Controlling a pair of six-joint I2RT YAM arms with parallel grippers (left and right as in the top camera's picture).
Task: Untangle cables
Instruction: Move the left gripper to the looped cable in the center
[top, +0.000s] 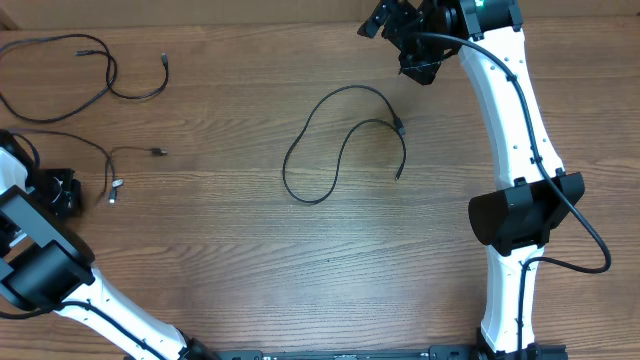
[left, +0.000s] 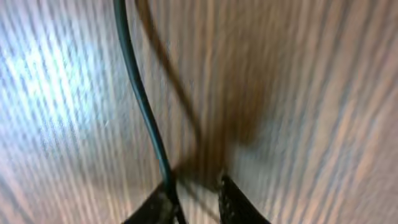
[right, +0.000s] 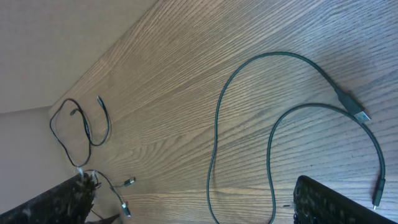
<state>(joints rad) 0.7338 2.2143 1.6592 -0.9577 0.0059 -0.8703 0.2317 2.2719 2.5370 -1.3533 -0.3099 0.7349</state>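
The left pincer (left: 199, 200), seemingly apart though blurred, straddles the near-left cable (left: 141, 93), ready to drag it clear. The right pincer (top: 418, 68) hangs empty, spread wide, beyond the middle cable (right: 216, 127).

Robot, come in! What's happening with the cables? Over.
Right gripper open, high. Left gripper at lower-left cable, grip unclear. Centre cable, top-left cable lie apart. Nothing blocking.

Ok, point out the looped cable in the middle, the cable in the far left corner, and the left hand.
looped middle cable (right: 350, 105), right wrist view, on its plug.
far-left corner cable (top: 164, 63), overhead view, on its end plug.
left hand (left: 196, 200), left wrist view, midway between its fingertips.
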